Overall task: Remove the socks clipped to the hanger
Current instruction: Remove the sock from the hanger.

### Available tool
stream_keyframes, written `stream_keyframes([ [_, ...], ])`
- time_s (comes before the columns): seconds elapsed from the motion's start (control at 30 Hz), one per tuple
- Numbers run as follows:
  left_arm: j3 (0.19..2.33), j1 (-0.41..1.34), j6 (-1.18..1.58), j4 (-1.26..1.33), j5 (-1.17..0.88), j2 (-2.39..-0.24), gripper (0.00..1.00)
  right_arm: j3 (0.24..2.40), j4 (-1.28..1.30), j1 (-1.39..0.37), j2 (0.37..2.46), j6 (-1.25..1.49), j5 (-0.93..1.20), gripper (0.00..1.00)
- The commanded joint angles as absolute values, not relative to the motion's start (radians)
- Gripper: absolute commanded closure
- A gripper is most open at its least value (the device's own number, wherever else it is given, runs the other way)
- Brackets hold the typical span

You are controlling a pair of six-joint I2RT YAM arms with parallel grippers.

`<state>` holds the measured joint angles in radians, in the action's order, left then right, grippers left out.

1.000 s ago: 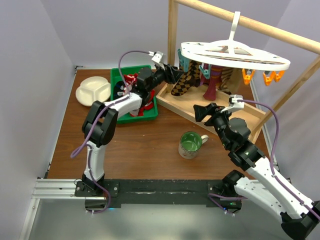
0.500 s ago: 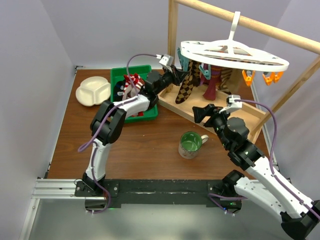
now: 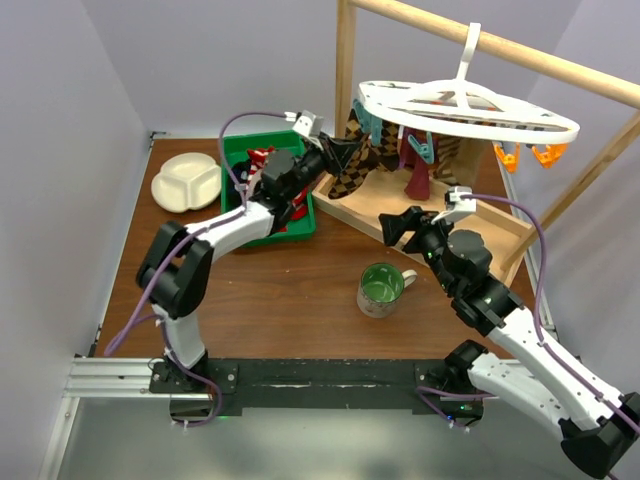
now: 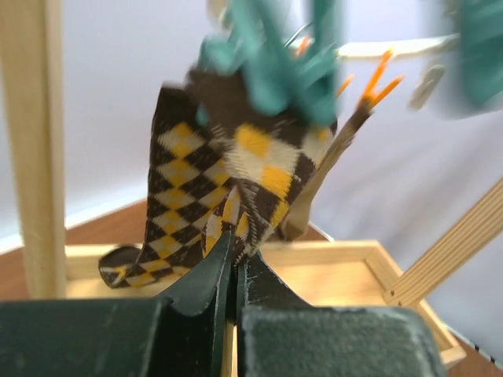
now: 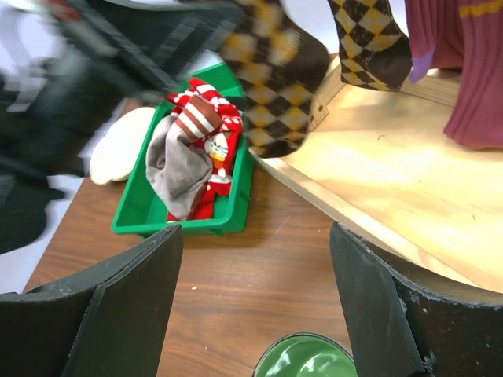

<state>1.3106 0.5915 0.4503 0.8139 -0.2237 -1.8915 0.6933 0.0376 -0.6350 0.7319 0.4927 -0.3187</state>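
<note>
The white oval hanger (image 3: 470,108) hangs by its hook from the wooden pole. A brown-cream checkered sock (image 3: 352,168) (image 4: 236,173) hangs from a teal clip (image 4: 271,67) at its left rim. My left gripper (image 3: 343,152) (image 4: 234,253) is shut on this sock's middle and draws it leftward. A maroon sock (image 3: 421,178) (image 5: 479,86) and a second checkered sock (image 5: 365,43) hang behind. My right gripper (image 3: 398,226) (image 5: 255,229) stands open over the table, holding nothing. A red-and-white striped sock (image 5: 206,118) lies in the green bin.
The green bin (image 3: 300,228) sits left of the wooden frame's base tray (image 3: 500,235). A green mug (image 3: 381,288) stands just under my right gripper. A white divided plate (image 3: 186,181) is at the far left. The frame's upright post (image 3: 345,60) rises beside my left gripper.
My left gripper has shut on the checkered sock and pulled it left toward the post. The hanger has swung slightly. The right arm has barely moved.
</note>
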Motion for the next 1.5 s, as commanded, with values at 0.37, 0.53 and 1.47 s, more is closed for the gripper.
stream_keyframes([
  [0.37, 1.086, 0.594, 0.327, 0.715, -0.117, -1.461, 1.00, 0.818, -0.020, -0.637, 0.741, 0.469, -0.238, 0.20],
  [0.53, 1.046, 0.606, 0.302, 0.681, -0.115, -1.367, 1.00, 0.828, -0.023, -0.637, 0.749, 0.480, -0.224, 0.18],
  [1.47, 1.169, 0.793, 0.129, 0.445, -0.083, -1.209, 1.00, 0.850, -0.090, -0.623, 0.834, 0.499, -0.115, 0.16],
])
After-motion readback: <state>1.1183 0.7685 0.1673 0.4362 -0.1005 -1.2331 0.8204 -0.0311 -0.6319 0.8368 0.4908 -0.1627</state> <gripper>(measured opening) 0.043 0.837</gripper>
